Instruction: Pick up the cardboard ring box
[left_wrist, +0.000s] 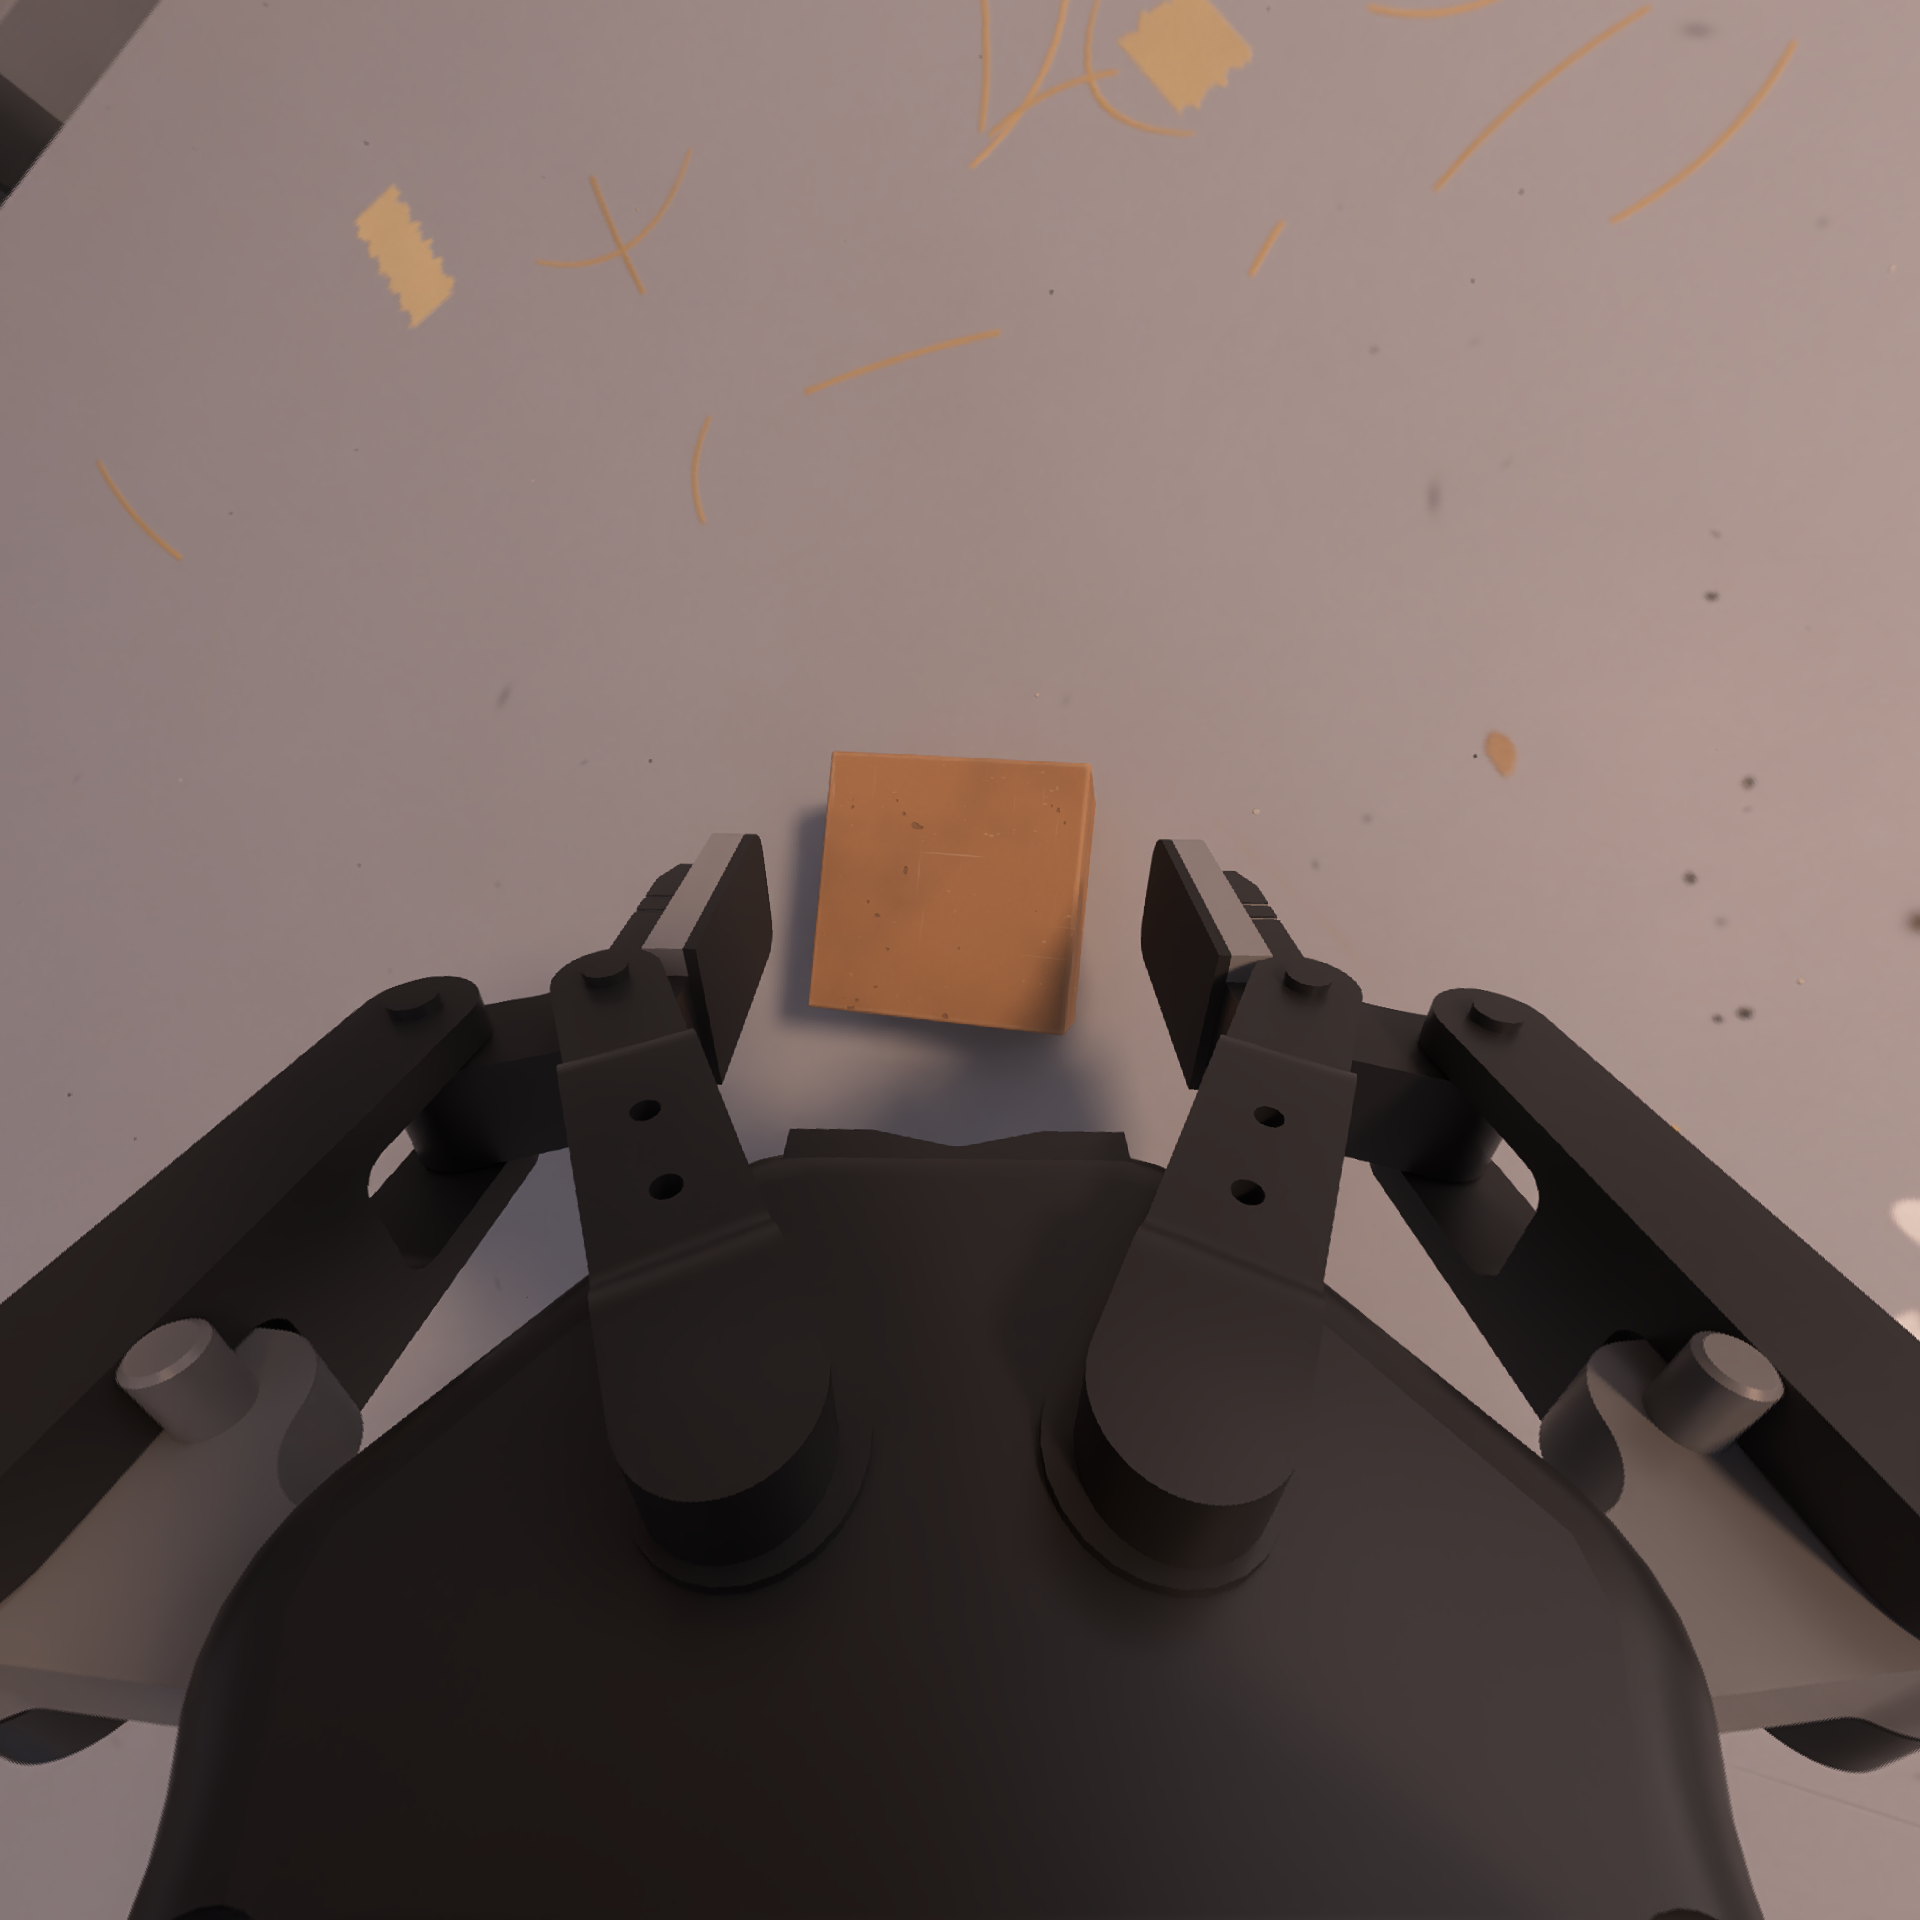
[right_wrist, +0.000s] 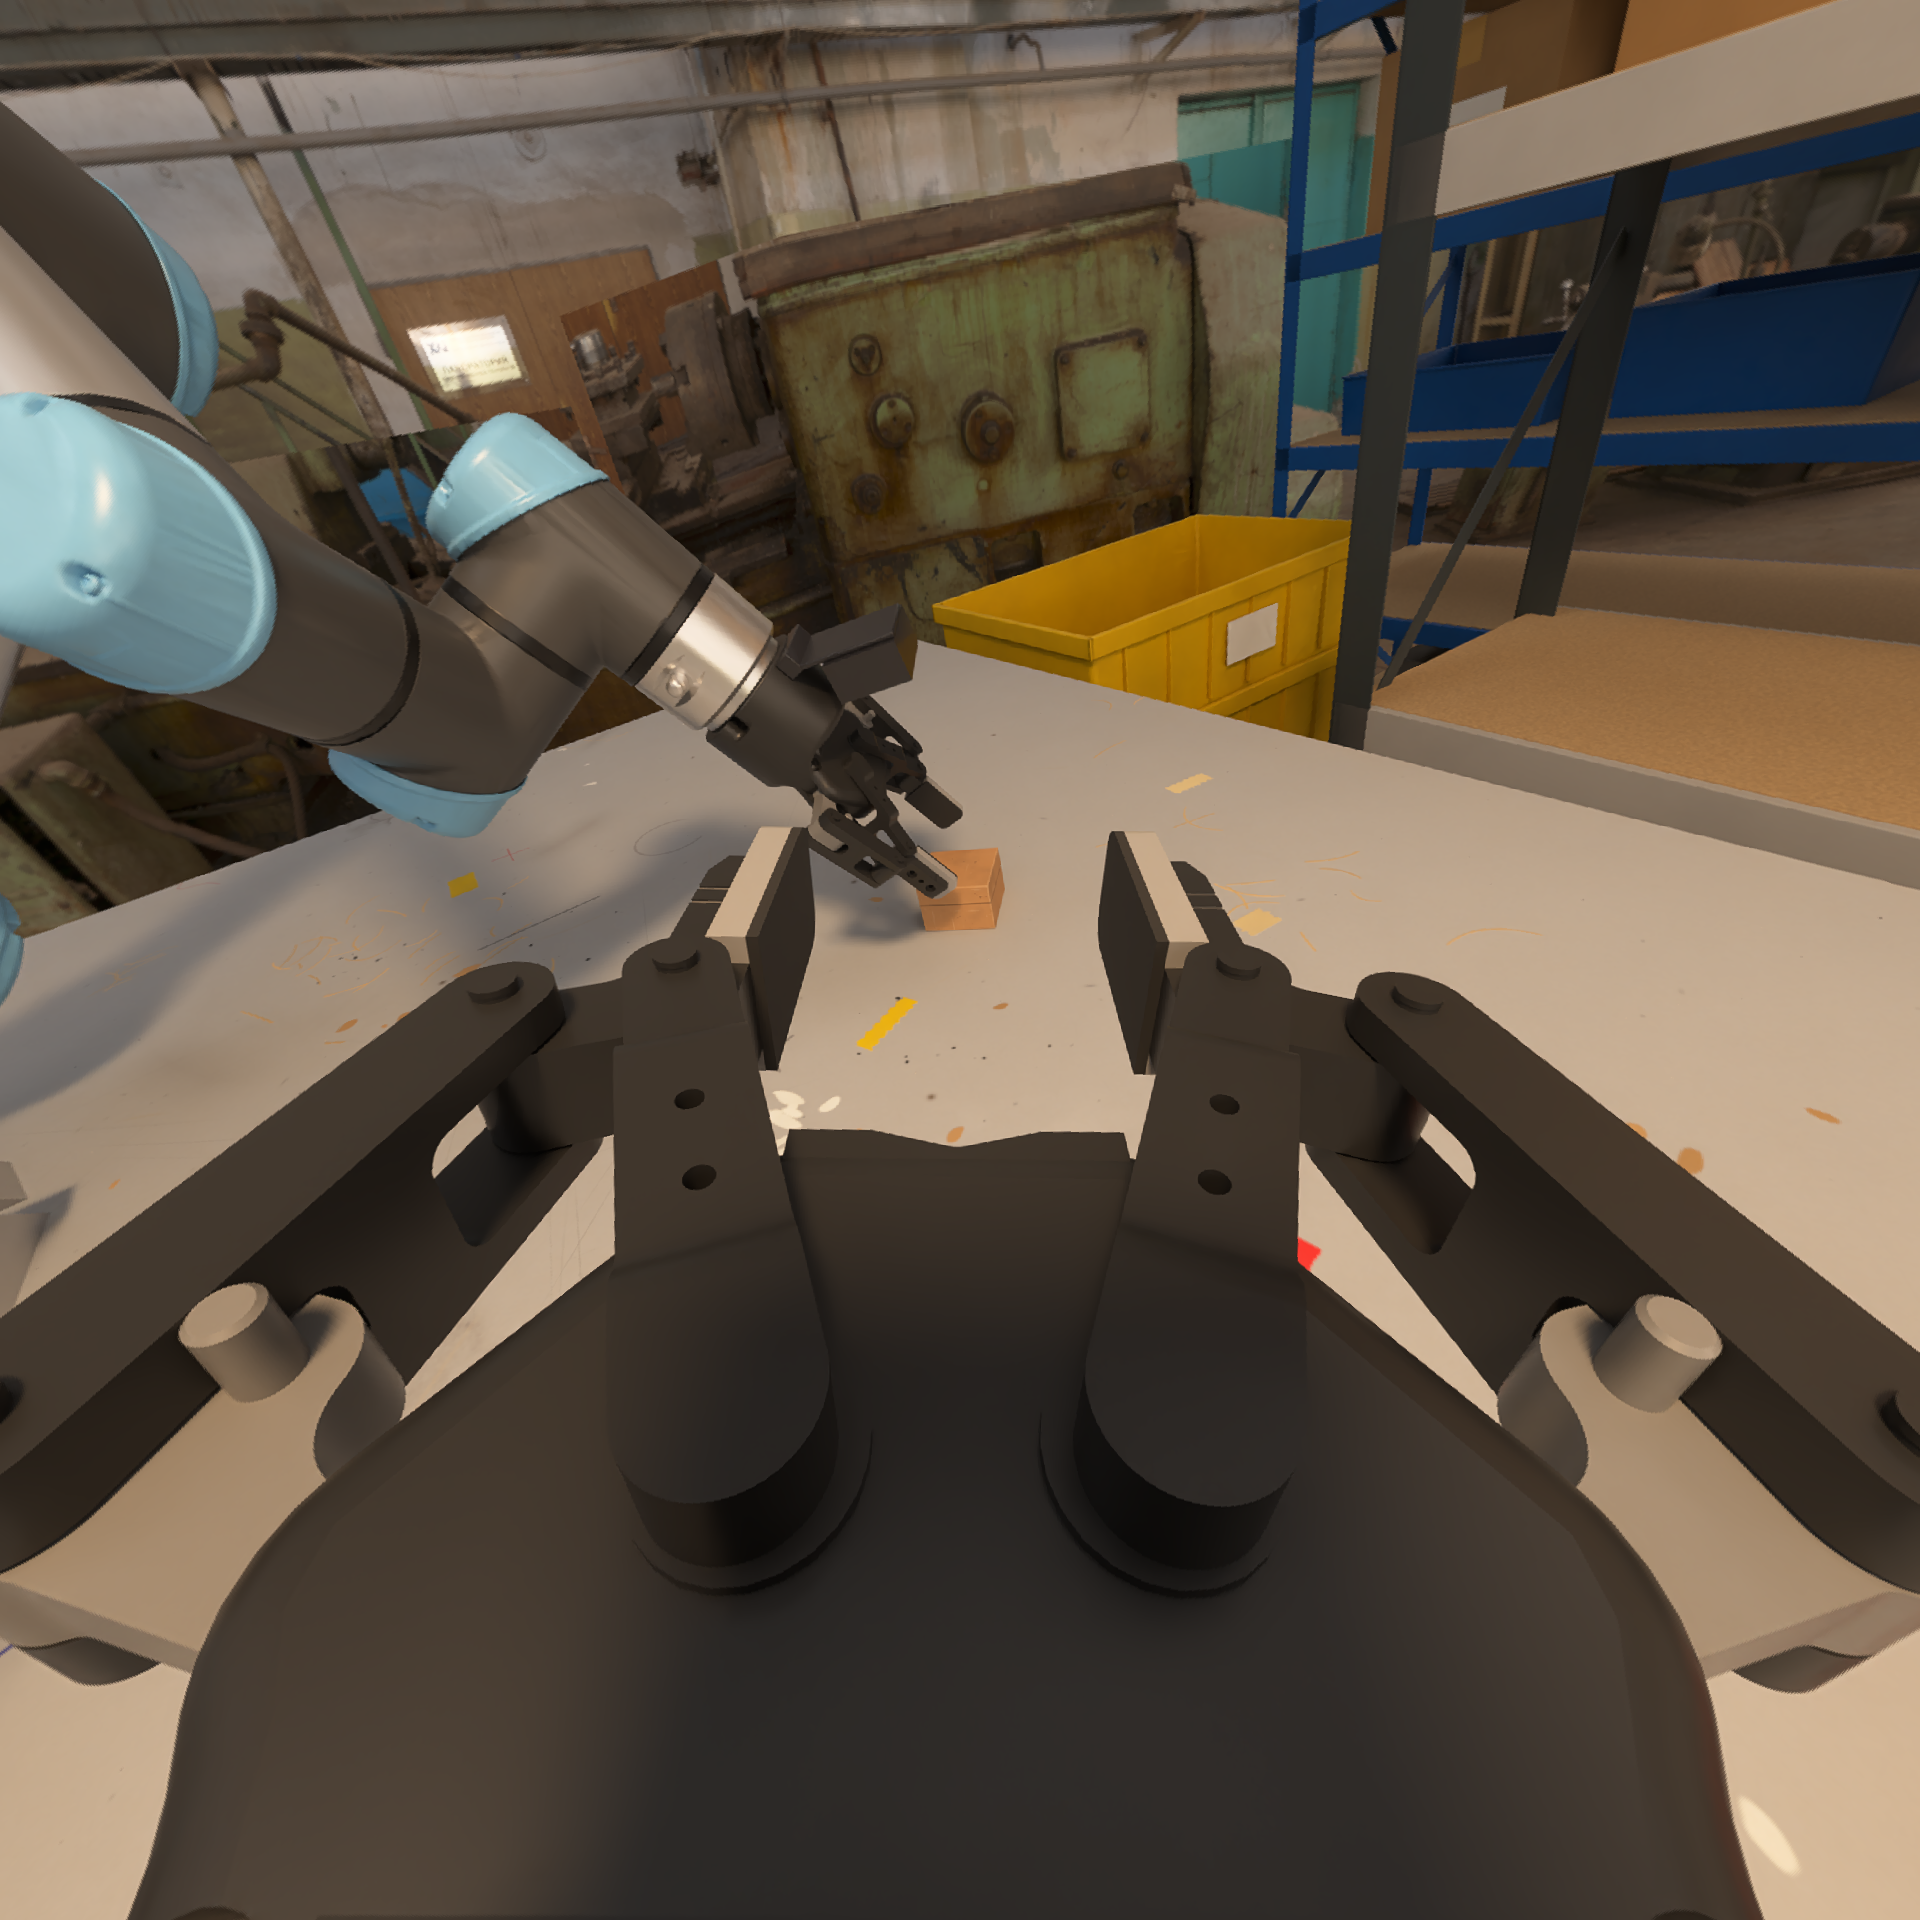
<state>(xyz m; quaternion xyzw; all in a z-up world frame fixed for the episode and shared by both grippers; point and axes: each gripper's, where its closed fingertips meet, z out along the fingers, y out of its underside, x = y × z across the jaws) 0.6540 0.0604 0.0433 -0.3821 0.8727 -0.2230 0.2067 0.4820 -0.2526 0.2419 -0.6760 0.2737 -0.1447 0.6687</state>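
The cardboard ring box (left_wrist: 951, 891) is a small brown cube lying on the grey table (left_wrist: 935, 520). My left gripper (left_wrist: 956, 925) is open and straddles it, one finger on each side with a gap to the box on both. In the right wrist view the box (right_wrist: 966, 888) sits mid-table with the left gripper (right_wrist: 914, 836) reaching down over it from the left. My right gripper (right_wrist: 956, 925) is open and empty, held above the table well short of the box.
A yellow bin (right_wrist: 1174, 613) stands at the table's far edge. Blue shelving (right_wrist: 1558, 395) and a shelf board (right_wrist: 1662, 707) rise on the right. The left arm (right_wrist: 416, 644) spans the left side. Tan scraps (left_wrist: 405, 255) and scratches mark the table.
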